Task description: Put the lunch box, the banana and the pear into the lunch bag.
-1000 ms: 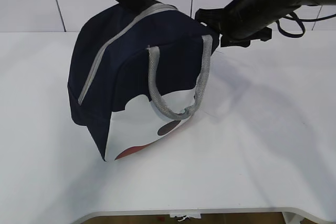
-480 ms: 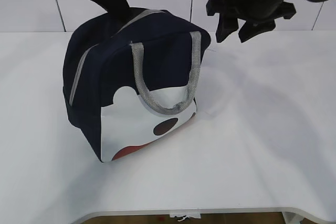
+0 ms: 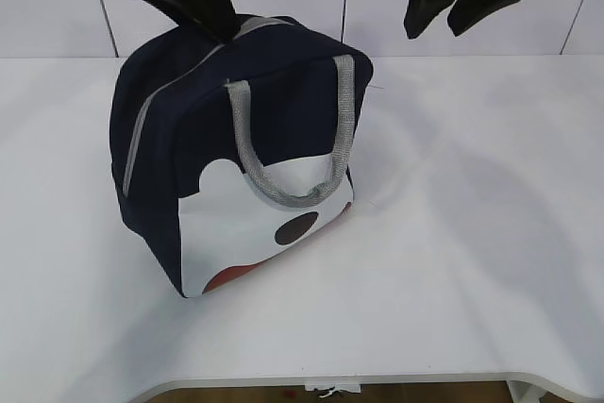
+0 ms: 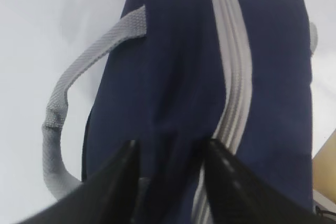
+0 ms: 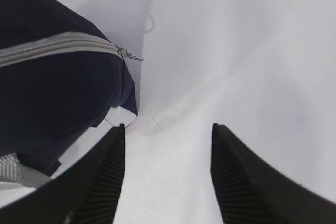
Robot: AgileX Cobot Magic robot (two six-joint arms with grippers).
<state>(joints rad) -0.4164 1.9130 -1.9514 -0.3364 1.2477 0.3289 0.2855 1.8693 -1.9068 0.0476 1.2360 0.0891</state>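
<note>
**mod_kit:** Lunch bag question: where's it sitting, and is the zip done up?

**benchrat:** It stands on the white table, a bit left of the middle in the exterior view, leaning slightly. Navy fabric, white panel with a dark oval and a red patch facing the camera, grey loop handle hanging down over that panel. The grey zipper runs shut along the top as far as the wrist views show, and the little metal pull lies at the corner end.

**mod_kit:** And the left gripper?

**benchrat:** It's down at the bag's top back edge. The left wrist view has both dark fingers apart with a ridge of navy fabric bunched between them. Whether they're pinching it or only straddling it, honestly can't tell.

**mod_kit:** Right one?

**benchrat:** The right gripper hangs up high, right of the bag and clear of it. Jaws spread about halfway, nothing in them, just bare table between the ribbed pads.
</note>
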